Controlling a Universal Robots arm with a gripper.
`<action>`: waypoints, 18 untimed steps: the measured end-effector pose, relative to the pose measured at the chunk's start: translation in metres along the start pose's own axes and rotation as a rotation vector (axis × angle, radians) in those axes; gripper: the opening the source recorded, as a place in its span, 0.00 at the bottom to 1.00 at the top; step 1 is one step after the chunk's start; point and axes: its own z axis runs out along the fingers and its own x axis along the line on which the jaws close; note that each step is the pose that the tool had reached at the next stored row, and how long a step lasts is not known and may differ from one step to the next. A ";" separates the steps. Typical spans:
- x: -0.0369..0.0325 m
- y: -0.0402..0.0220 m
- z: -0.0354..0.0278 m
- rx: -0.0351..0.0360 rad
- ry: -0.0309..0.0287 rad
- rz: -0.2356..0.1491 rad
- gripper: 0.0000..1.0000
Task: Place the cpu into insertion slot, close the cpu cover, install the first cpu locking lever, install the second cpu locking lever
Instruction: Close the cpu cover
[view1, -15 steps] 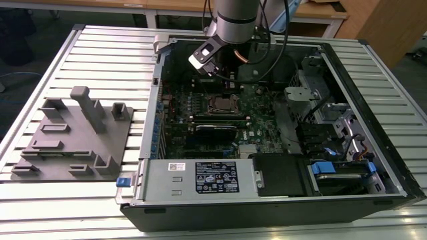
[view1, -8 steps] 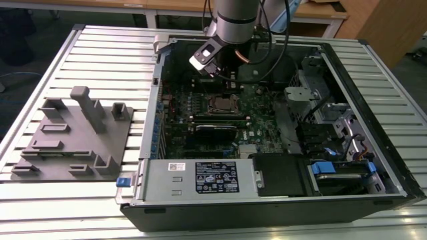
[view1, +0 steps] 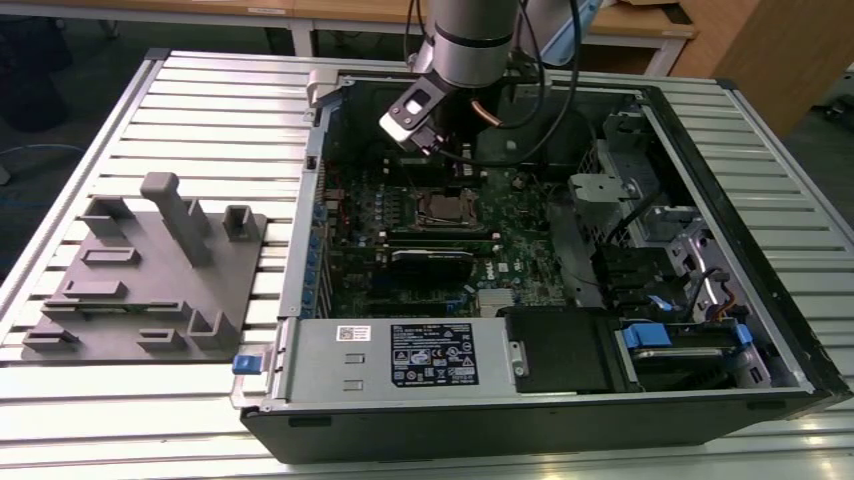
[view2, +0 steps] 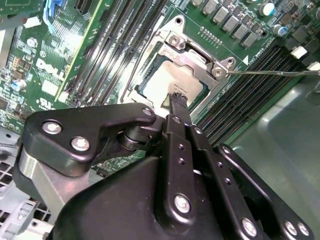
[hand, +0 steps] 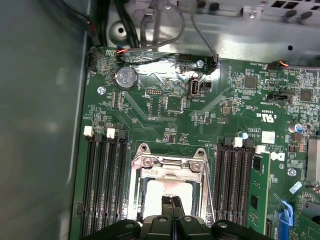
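While the pincer, fingers pressed together and empty, hovered at the cpu seated in the insertion slot, the cpu cover seemingly lay shut; one locking lever stood free, needing a precise catch.

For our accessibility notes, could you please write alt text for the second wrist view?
The shut gripper hovers over the cpu, seated in the insertion slot and framed by the silvery cpu cover, on a green circuit board. A thin metal lever juts aside.
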 end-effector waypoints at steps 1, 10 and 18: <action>0.0000 0.0000 0.0000 0.0000 0.0001 -0.003 0.11; 0.0000 0.0000 0.0000 -0.0004 0.0005 -0.024 0.11; 0.0000 0.0000 0.0000 -0.0006 0.0008 -0.032 0.11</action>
